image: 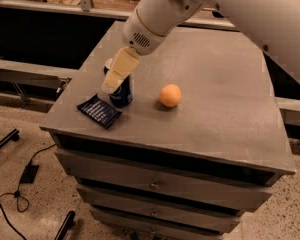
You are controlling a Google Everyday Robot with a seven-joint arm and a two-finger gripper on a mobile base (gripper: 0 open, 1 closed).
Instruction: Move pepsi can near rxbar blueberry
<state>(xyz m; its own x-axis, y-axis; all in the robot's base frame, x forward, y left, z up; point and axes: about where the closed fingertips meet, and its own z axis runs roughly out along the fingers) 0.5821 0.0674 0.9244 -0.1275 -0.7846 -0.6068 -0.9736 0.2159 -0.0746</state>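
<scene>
**A:** What does the camera view show?

**B:** A white robot arm [160, 9] reaches down from the upper right over a grey metal drawer cabinet [215, 84]. Its cream-coloured gripper [117, 73] sits at the top of the dark blue cylindrical pepsi can [122, 95] and covers the can's upper left side.

**A:** Is the claw clasping it?

**B:** I cannot tell. It overlaps the can, but nothing shows whether it is gripping or released.

**A:** Where does the can stand?

**B:** Upright near the cabinet's front left corner, just beside the flat dark blue rxbar blueberry [99, 111]. The bar lies to the can's front-left, touching it or nearly so. A round orange fruit [170, 95] rests apart on the right.

**A:** So how far along is the task?

**B:** Nearly finished, I judge, since the can is already next to the bar. What's left is lifting clear without tipping the can.
</scene>
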